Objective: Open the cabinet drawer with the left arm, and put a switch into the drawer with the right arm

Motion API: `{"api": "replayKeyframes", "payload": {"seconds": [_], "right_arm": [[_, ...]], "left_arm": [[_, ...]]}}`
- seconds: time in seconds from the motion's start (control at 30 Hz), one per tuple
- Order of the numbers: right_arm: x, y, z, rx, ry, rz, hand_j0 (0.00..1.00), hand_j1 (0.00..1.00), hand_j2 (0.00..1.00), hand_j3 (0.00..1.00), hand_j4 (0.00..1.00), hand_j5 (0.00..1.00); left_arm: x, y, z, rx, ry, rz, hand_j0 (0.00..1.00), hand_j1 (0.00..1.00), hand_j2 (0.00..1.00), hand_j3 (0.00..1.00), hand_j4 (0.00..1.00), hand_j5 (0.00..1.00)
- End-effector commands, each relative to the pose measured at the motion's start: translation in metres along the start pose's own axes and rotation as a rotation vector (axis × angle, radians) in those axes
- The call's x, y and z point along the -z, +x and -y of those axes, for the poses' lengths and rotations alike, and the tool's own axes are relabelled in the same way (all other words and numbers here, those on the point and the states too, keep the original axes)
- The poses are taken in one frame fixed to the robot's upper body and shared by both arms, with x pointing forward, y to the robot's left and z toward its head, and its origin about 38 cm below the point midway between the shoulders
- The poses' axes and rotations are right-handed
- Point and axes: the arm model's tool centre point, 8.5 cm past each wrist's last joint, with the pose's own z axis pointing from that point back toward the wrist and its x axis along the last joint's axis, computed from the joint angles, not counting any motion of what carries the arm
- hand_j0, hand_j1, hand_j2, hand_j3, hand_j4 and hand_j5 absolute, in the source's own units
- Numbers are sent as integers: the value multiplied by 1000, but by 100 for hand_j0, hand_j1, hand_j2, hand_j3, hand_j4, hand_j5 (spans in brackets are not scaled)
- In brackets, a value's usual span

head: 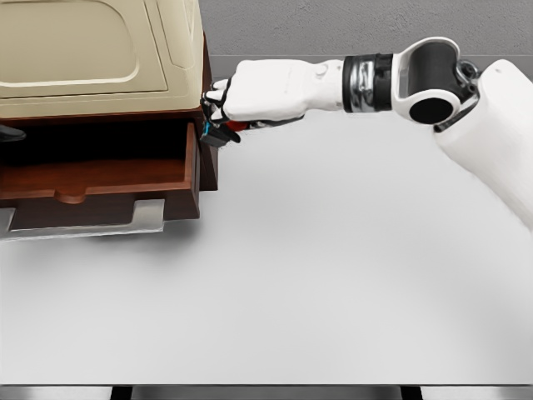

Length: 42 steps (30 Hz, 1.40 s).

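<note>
- The white surface (333, 283) fills most of the view.
- The cabinet (92, 58) sits at ten o'clock, its drawer (100, 179) already pulled open.
- The right hand (250, 98) reaches in from two o'clock, fingers (215, 102) curled around the switch (218, 133) at the drawer's right corner.
- Placing step, I judge: next, carry leftward over the cavity, then loosen the hold.
- The left hand is hardly visible; its state can't be told.

White tabletop (333, 292), grey wall (333, 25) behind, even light

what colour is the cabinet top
Cream, or pale beige, cabinet top, over a reddish-brown drawer; seen in the head view.
</note>
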Motion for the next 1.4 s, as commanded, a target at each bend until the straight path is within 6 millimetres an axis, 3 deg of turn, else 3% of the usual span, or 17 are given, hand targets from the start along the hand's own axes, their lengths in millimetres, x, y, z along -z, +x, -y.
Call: {"api": "replayKeyframes", "payload": {"seconds": [0.0,0.13,0.33,0.47,0.6,0.67,0.9,1.17,1.37], "right_arm": [[1,4,5,8,-22,21,14,14,14,14,14,14],[3,5,19,-7,-43,33,14,14,14,14,14,14],[37,25,27,-32,-29,120,14,14,14,14,14,14],[49,32,45,-63,-46,147,14,14,14,14,14,14],[85,36,54,-50,-28,185,13,13,13,13,13,13],[103,36,46,-21,3,195,13,13,13,13,13,13],[131,28,43,24,37,182,14,14,14,14,14,14],[146,23,43,42,66,168,17,17,17,17,17,17],[149,16,39,60,80,147,25,25,25,25,25,25]], "left_arm": [[2,-1,1,-4,-1,3,100,100,100,100,100,100],[2,-1,1,-4,-1,3,100,100,100,100,100,100],[2,-1,1,-4,-1,2,100,100,100,100,100,100],[3,-1,1,-4,-2,4,100,100,100,100,100,100],[4,-2,2,2,-8,3,100,100,100,100,100,100],[4,-2,2,3,-9,2,100,100,100,100,100,100],[4,-2,2,9,-13,-1,100,100,100,100,100,100],[4,-2,2,10,-14,-4,100,100,100,100,100,100],[4,-2,2,10,-14,-4,100,100,100,100,100,100]]}}
